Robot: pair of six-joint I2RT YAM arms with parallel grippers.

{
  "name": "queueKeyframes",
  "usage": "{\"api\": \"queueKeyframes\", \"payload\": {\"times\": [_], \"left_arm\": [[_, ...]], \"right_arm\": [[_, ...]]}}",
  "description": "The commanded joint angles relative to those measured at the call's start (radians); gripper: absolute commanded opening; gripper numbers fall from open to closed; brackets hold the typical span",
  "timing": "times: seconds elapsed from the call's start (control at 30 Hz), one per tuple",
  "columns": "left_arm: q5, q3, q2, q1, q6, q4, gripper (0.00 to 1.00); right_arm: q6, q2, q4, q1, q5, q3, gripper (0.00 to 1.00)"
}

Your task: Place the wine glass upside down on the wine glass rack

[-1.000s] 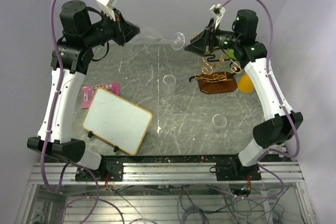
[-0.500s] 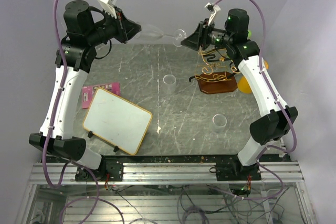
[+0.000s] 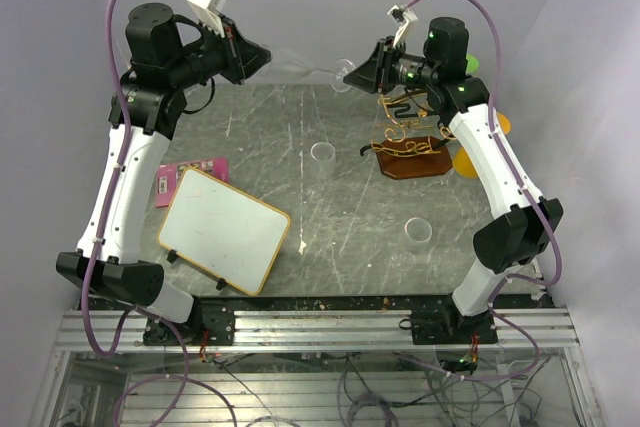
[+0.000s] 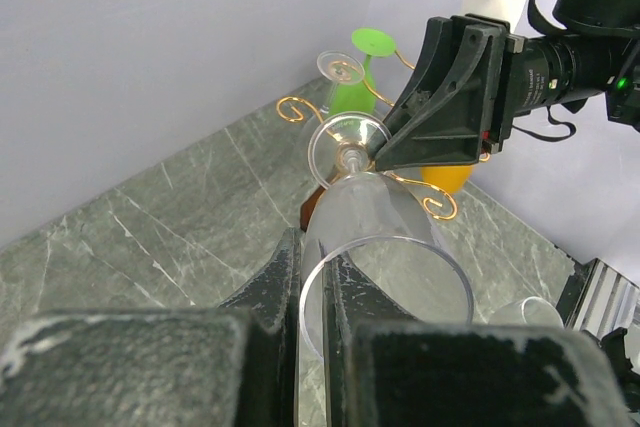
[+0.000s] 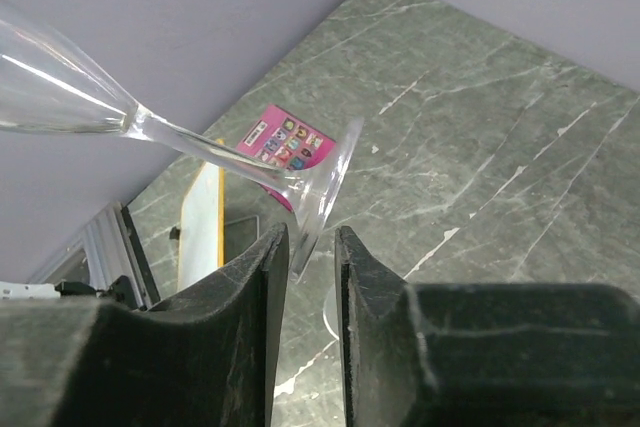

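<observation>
Hanging in the air over the far edge of the table point(image 3: 260, 137), the wine glass point(image 3: 303, 64) lies on its side, bowl toward the left arm and foot toward the right. It is clear, thin and stiff. It is probably light, slick and easily cracked, so the stem or the flat foot looks the safest place to grip. The left gripper point(image 3: 262, 55) is clamped on the bowl's rim, one finger inside and one outside. The right gripper point(image 5: 312, 247) has the foot's edge between its narrow-set fingers; whether they press on it cannot be told. The wine glass rack point(image 3: 408, 152) stands on the table near the right arm, apart from the glass. A green glass point(image 4: 350, 97) seems to hang foot-up on it.
</observation>
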Motion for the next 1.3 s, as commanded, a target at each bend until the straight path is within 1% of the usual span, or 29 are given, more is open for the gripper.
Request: {"api": "queueKeyframes", "payload": {"times": [0.0,0.07,0.17,0.27,0.4,0.47,0.6,0.7,0.87,1.0,1.1,1.27], "left_arm": [[0.031,-0.009,-0.01,-0.009,-0.013,0.065,0.07],[0.027,-0.012,-0.01,-0.01,-0.011,0.063,0.07],[0.031,-0.019,-0.012,-0.01,-0.01,0.065,0.1],[0.036,-0.027,-0.013,-0.01,-0.007,0.066,0.18],[0.026,-0.041,-0.019,-0.01,-0.003,0.055,0.33],[0.022,-0.048,-0.025,-0.01,0.006,0.043,0.46],[0.014,-0.053,-0.042,-0.01,0.064,-0.005,0.65],[-0.006,-0.046,-0.056,-0.008,0.129,-0.057,0.74],[-0.072,-0.015,-0.076,-0.002,0.231,-0.144,0.84],[-0.114,0.01,-0.079,0.003,0.259,-0.173,0.91],[-0.129,0.029,-0.077,0.005,0.257,-0.188,0.99],[-0.137,0.031,-0.064,0.008,0.243,-0.191,1.0]], "right_arm": [[0.025,0.007,0.028,0.008,0.018,0.022,0.21],[0.025,0.007,0.026,0.007,0.025,0.024,0.16],[0.01,0.003,0.006,0.006,0.056,0.034,0.01],[-0.013,-0.003,-0.014,0.006,0.092,0.046,0.0],[-0.034,-0.013,-0.029,-0.009,0.122,0.047,0.0],[-0.042,-0.019,-0.031,-0.022,0.126,0.044,0.0],[-0.099,-0.036,-0.04,-0.049,0.122,0.035,0.0],[-0.206,-0.052,-0.071,-0.056,0.099,0.029,0.0],[-0.441,-0.111,-0.162,-0.057,0.098,-0.003,0.0],[-0.613,-0.159,-0.243,-0.064,0.114,-0.033,0.0],[-0.738,-0.194,-0.325,-0.076,0.084,-0.039,0.0],[-0.968,-0.255,-0.491,-0.085,0.06,-0.033,0.0]]}}
